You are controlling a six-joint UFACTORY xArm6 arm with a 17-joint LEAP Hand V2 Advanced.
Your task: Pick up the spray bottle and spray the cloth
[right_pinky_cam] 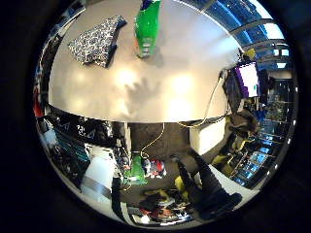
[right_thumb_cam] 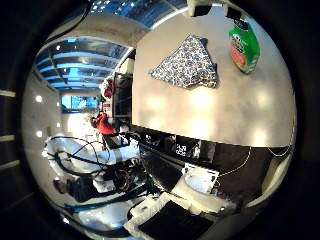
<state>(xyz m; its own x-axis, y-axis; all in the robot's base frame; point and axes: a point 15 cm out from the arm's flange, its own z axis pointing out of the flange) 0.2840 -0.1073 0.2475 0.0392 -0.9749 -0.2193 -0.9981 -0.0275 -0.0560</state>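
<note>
A green plastic spray bottle [right_pinky_cam: 147, 26] stands on the pale grey table [right_pinky_cam: 184, 92], just beside a crumpled patterned blue-and-white cloth [right_thumb_cam: 188, 64]. Whether the hand is clenched cannot be told. The bottle looks rigid, smooth, probably slippery; its narrow neck would suit grasping.
</note>
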